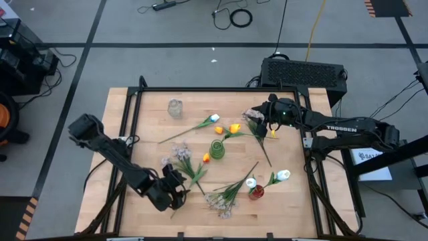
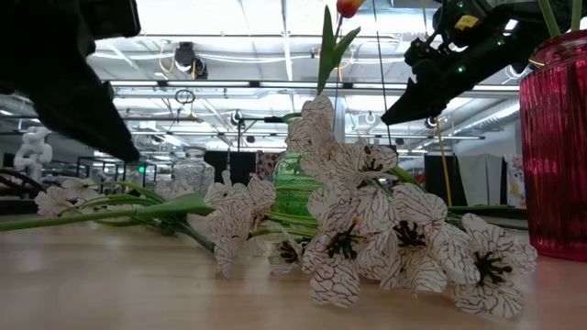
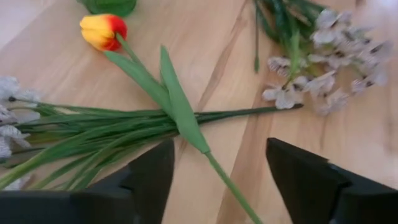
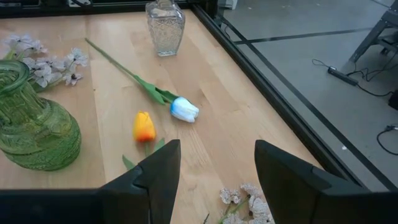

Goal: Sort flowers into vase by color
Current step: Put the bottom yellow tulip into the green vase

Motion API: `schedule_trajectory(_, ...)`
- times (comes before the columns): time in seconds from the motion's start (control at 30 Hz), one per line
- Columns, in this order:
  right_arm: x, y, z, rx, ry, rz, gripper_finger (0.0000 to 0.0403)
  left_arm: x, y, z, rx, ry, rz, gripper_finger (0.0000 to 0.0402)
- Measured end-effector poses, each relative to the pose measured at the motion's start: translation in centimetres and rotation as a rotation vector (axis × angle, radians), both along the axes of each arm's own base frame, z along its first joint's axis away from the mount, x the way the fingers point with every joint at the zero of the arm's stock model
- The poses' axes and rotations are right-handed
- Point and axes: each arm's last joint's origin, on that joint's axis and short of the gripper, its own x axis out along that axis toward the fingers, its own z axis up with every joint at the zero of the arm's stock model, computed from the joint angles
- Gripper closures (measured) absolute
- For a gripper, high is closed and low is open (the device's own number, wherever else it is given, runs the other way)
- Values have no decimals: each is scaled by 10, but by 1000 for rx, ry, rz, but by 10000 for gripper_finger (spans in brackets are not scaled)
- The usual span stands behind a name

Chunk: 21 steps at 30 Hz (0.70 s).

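**Jaws spread on both arms, nothing gripped yet**

Jaws on your left gripper point(image 3: 214, 180) stand wide apart and empty, straddling the green stem of an orange-yellow tulip point(image 3: 102, 31) that lies flat on the table point(image 1: 120, 194). That straddle looks like a setup for pinching the stem low. A bushy spray point(image 3: 326, 62) lies nearby, well clear of the fingers. Your right gripper point(image 4: 214, 180) also hangs parted and empty above the far side, looking down on a white tulip point(image 4: 184, 109) and a second orange-yellow tulip point(image 4: 144, 127) lying close together beside the green vase point(image 4: 31, 124). The clear vase point(image 4: 165, 28) stands empty farther off. The red vase point(image 1: 256, 193) already holds a stem, so sorting appears partly done.
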Motion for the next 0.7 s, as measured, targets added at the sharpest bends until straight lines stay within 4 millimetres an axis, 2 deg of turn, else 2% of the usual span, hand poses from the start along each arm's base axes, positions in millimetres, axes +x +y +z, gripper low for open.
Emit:
schedule_trajectory(0.17,0,0,0,0,0,0,204,1,-1,-6,12,14,0,98)
schedule_trajectory(0.7,0,0,0,6,-2,-3,204,9,-4,-29,8,62,-7,94)
